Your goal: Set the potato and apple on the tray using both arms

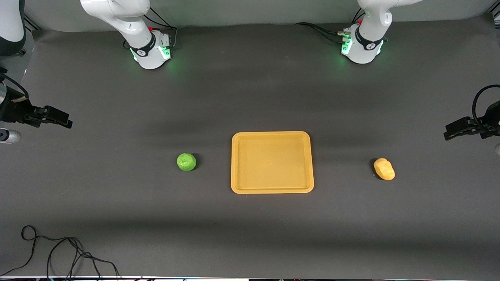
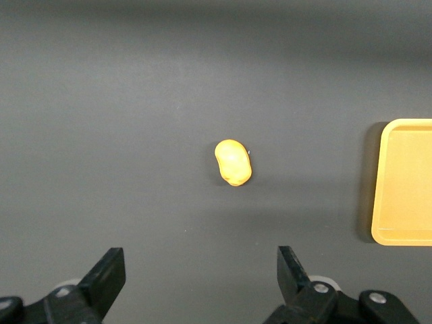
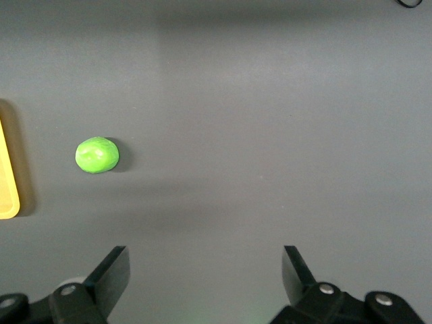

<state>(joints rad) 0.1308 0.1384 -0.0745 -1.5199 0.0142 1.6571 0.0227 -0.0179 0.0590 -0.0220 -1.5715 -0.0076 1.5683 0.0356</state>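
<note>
Dark matting carries the empty tray [image 1: 272, 162] between apple [image 1: 186, 162] and potato [image 1: 384, 169], apparently one per arm. Left gripper [image 2: 201, 273] and right gripper [image 3: 206, 270] hang wide open, holding nothing, over the table's ends.

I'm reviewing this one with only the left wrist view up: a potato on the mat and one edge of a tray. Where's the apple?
Observer: The apple lies on the table toward the right arm's end, beside the tray and apart from it.
Operator: Anything on the tray?
Observer: Nothing; the potato lies off it too, toward the left arm's end.
Operator: And the right gripper?
Observer: The right gripper is open and holds nothing, out at its end of the table, not over the apple.
</note>
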